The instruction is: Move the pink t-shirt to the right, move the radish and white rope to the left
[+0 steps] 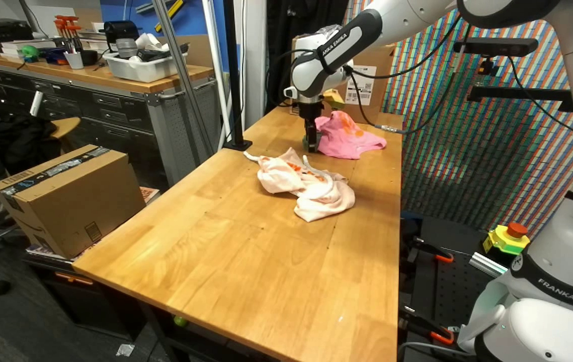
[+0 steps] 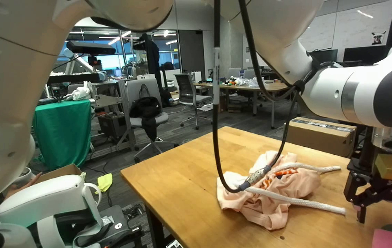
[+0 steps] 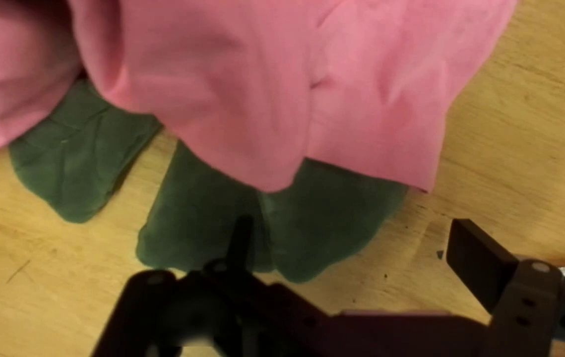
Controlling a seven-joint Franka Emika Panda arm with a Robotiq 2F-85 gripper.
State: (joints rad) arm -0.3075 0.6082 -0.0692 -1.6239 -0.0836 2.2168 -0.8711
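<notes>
Cream cloth (image 1: 324, 207) is lying crumpled on the table (image 1: 246, 271). Box (image 1: 72, 201) is sitting beside the table. Bin (image 1: 140, 73) is standing on the bench (image 1: 92, 75). Bag (image 2: 146, 107) is resting on a chair (image 2: 133, 92); green cloth (image 2: 63, 134) is hanging nearby.

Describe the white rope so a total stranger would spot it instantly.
Find the wooden table, then the crumpled, orange-marked pale peach cloth on it. In an exterior view, the white rope lies across that cloth, both ends reaching past its edge. Unlike that cloth and the bright pink t-shirt nearby, it is a thick, round white cord.
</notes>
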